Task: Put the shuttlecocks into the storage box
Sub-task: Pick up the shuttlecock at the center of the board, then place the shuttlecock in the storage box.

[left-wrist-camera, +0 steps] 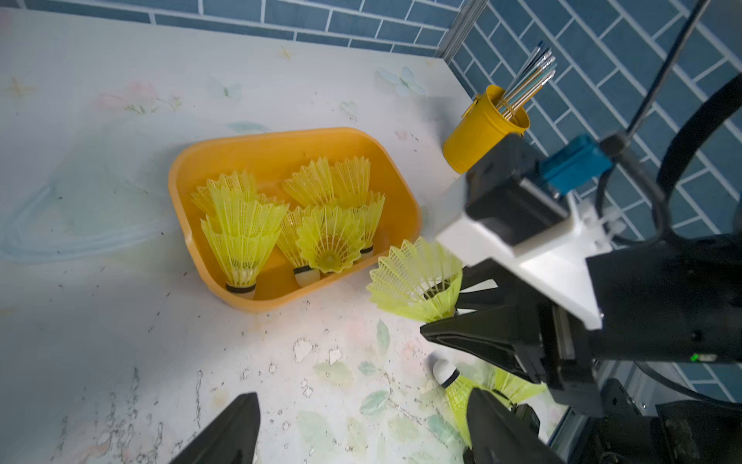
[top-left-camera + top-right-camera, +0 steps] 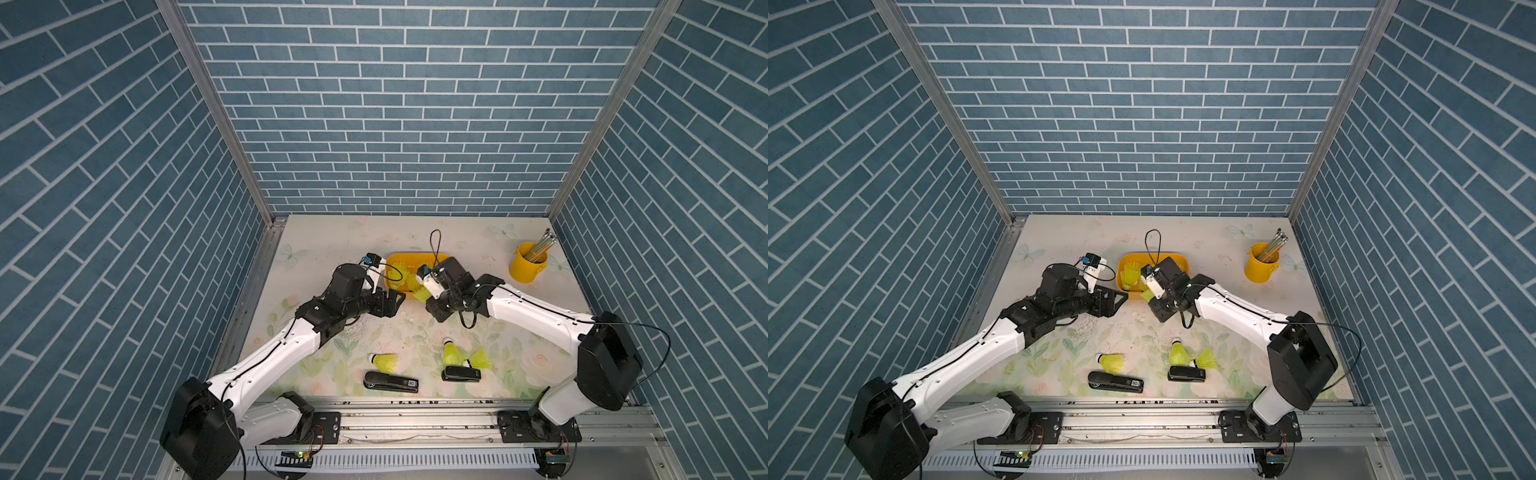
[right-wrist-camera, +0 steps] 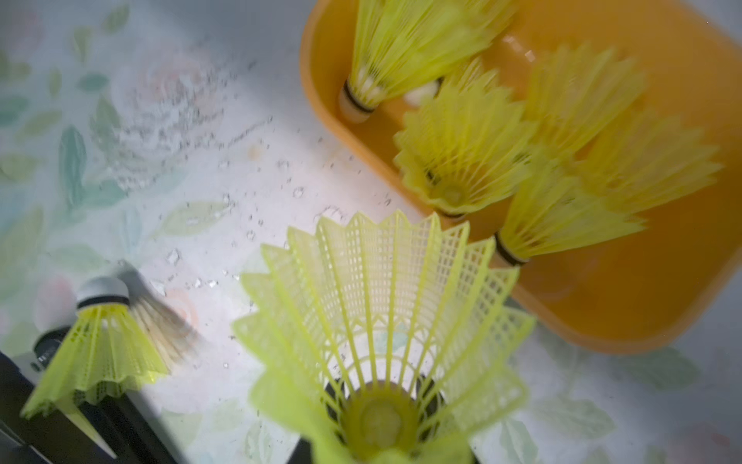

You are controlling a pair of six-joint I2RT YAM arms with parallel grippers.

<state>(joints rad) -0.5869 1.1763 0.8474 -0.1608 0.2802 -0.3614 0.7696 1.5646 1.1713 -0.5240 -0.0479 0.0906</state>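
A neon-yellow shuttlecock (image 1: 417, 277) is sitting clamped at its base in the right gripper (image 1: 447, 308), its skirt flaring away from the fingers. It is hanging just outside the near rim of the orange box (image 1: 281, 133), close to a rounded corner. Inside the box, several more shuttlecocks (image 1: 241, 229) are lying packed together, skirts overlapping. The left gripper (image 1: 361, 395) is hovering with its jaws spread wide and nothing between them, over the scuffed floral table (image 2: 332, 249) in front of the box. A strip of bare tabletop is running between the two grippers and on toward the front edge. There, three loose shuttlecocks (image 2: 451, 353) are lying just beside two black staplers (image 2: 390, 381). A yellow cup of pencils (image 2: 527, 264) is standing near the far right corner, well apart from the box.
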